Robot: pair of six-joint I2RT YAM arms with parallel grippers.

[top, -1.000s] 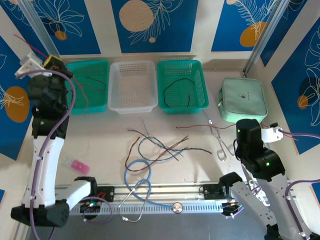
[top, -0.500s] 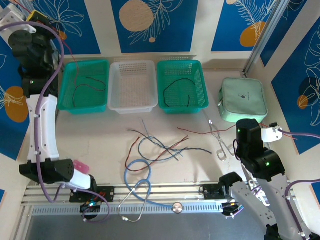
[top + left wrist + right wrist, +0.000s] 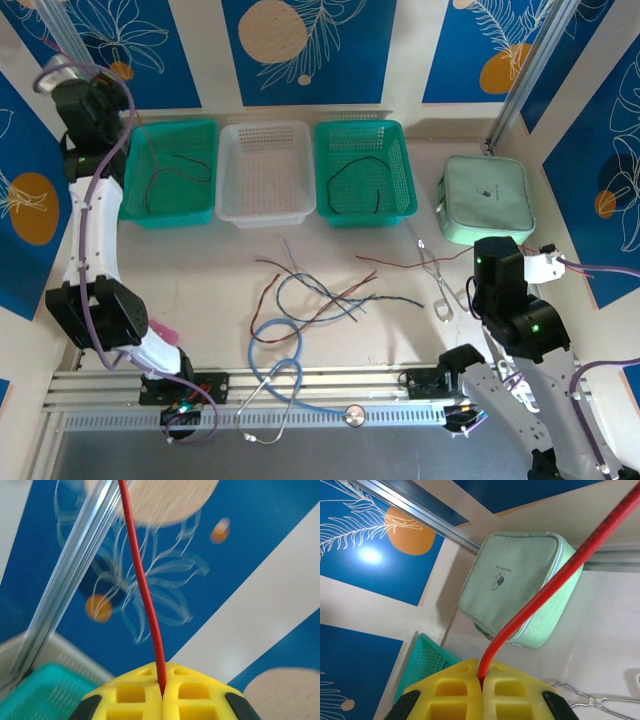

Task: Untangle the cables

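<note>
While your tangled cables lie on the table, your left gripper, raised, pinches a red wire and your right gripper pinches a red strand near the mint pouch. Your left green basket holds a dark wire; your right green basket, a black cable.

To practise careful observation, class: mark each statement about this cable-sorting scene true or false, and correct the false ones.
1. The left end effector is shut on a red cable. True.
2. The right end effector is open and empty. False: it is shut on a red wire.
3. The white basket holds a black cable. False: the white basket shows no cable; the black cable lies in the right teal basket.
4. Tangled cables lie on the table. True.
</note>
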